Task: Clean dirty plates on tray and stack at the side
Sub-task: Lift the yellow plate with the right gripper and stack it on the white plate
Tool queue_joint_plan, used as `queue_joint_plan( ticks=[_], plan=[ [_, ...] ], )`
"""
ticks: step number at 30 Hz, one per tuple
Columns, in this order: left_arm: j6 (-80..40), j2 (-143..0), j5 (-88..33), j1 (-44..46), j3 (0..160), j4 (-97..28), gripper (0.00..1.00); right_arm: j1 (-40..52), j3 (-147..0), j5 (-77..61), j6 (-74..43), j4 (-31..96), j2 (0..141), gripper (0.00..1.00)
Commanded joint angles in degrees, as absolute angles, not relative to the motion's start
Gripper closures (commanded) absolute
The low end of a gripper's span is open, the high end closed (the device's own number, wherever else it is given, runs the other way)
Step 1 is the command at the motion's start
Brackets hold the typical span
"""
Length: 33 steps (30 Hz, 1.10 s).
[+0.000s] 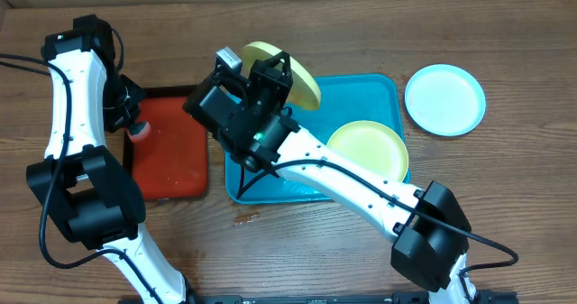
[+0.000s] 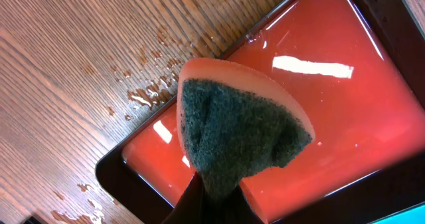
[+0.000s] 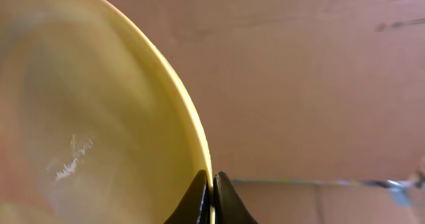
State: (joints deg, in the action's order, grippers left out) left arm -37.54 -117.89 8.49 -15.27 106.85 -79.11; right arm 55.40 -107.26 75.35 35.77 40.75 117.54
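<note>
Yellow-green plate (image 1: 299,80) tilted up over the tray's (image 1: 361,95) far-left corner!
Right end effector (image 3: 212,187) pinches its rim, jaws almost closed; second yellow-green plate (image 1: 367,149) lies in the tray, light blue plate (image 1: 444,99) on the worktop (image 1: 505,33) to its right; left of the tray, left end effector (image 2: 211,201) grips a sponge (image 2: 239,127) over the red tray (image 2: 345,111).

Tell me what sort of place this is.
Probably a robotics test bench staged for dishwashing, not a real kitchen: a wooden table, the left gripper holding a sponge over a wet red tray, and a yellow-green plate on a turquoise tray.
</note>
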Motion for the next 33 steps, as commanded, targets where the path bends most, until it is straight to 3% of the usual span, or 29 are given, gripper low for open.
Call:
queue_joint_plan(
  ticks=[1, 5, 9, 14, 19, 28, 33],
  plan=[
    [-37.2, -117.3, 7.9, -15.2, 106.7, -79.3, 0.96, 55.4, -108.1, 80.7, 35.8, 40.3, 116.6, 0.96],
    [-36.3, -117.3, 7.8, -15.2, 106.7, -79.4, 0.96, 53.8, -108.1, 69.6, 19.7, 46.0, 116.6, 0.96],
    [-35.7, -117.3, 7.8, -15.2, 106.7, -79.8, 0.96, 46.8, -108.1, 35.9, 13.2, 55.9, 116.6, 0.96],
    [-35.7, -117.3, 6.2, -15.2, 106.7, -79.7, 0.96, 33.0, -108.2, 19.3, 2.4, 57.6, 115.4, 0.96],
    [-35.5, -117.3, 5.7, -14.8, 106.7, -79.7, 0.96, 14.7, -107.9, -7.0, 2.3, 60.8, 115.2, 0.96],
    [-35.5, -117.3, 5.7, -13.1, 106.7, -79.2, 0.96, -12.3, -101.0, -14.3, 2.3, 62.2, 115.9, 0.96],
    [-35.5, -117.3, 5.7, -11.9, 106.7, -79.0, 0.96, -20.8, -95.8, -14.3, -1.3, 57.3, 115.9, 0.96]
  ],
)
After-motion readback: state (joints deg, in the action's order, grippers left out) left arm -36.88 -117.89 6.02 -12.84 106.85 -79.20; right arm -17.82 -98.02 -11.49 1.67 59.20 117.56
